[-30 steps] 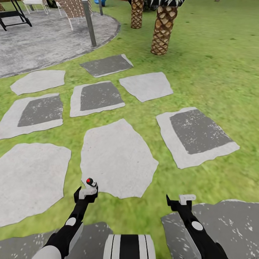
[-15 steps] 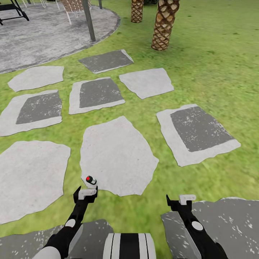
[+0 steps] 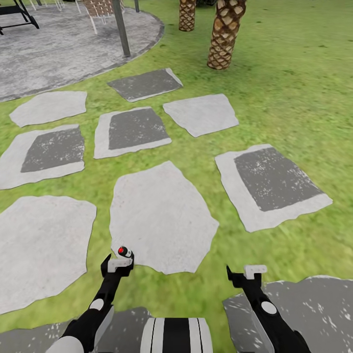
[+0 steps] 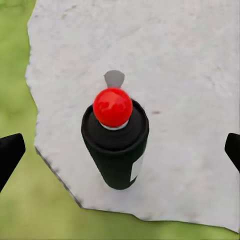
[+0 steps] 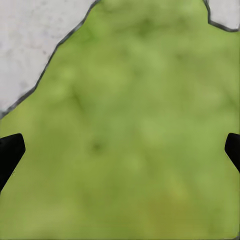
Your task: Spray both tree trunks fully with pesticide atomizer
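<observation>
The pesticide atomizer (image 3: 125, 253), a small black bottle with a white label and a red ball on top, stands upright on a pale stepping stone (image 3: 162, 215) near the stone's edge. My left gripper (image 3: 119, 264) is just short of it and open. In the left wrist view the atomizer (image 4: 116, 145) sits between the spread fingertips (image 4: 10, 152), and neither touches it. My right gripper (image 3: 247, 270) hangs open over grass (image 5: 130, 130). The trees' lower trunks are in view.
Grey and pale stepping stones (image 3: 272, 181) lie across the lawn ahead. Two scaly palm trunks (image 3: 223, 37) stand at the far middle. A slim grey post (image 3: 121, 29) rises at the edge of a round paved patio (image 3: 59, 49) with chairs at the far left.
The whole view shifted slightly, so the camera moved. The atomizer now sits a little closer to my left gripper. Both arms keep their places in the picture.
</observation>
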